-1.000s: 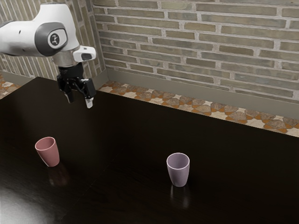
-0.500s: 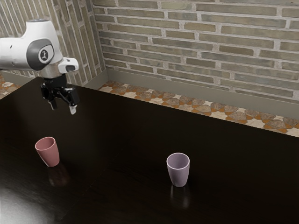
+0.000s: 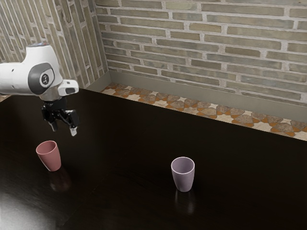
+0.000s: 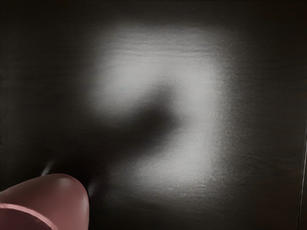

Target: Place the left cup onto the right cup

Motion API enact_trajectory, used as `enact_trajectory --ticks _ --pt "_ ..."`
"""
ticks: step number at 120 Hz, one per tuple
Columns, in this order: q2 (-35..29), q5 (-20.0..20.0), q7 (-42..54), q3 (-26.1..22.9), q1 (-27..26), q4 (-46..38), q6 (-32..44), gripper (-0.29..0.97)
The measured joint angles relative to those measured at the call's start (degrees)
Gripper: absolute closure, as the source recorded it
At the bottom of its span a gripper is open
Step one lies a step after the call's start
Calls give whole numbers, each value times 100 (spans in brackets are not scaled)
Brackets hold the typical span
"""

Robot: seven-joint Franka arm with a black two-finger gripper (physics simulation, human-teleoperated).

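Two cups stand upright on the dark desk [image 3: 144,139]: a pink cup [image 3: 49,155] at the exterior view's left and a lilac cup [image 3: 183,173] well apart at its right. The end effector [image 3: 64,129] hangs with fingers spread, empty, above and slightly beyond the pink cup, touching nothing. In the wrist view the pink cup lies close under the hand. Over the last second the end effector has descended and moved toward the exterior view's left; both cups have stayed put.
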Motion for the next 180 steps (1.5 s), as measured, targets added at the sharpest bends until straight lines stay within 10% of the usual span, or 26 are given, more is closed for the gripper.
enact_trajectory --ticks 157,180 --pt "-348 400 705 97 236 -978 696 0" --pt "-287 440 741 98 288 -991 721 16"
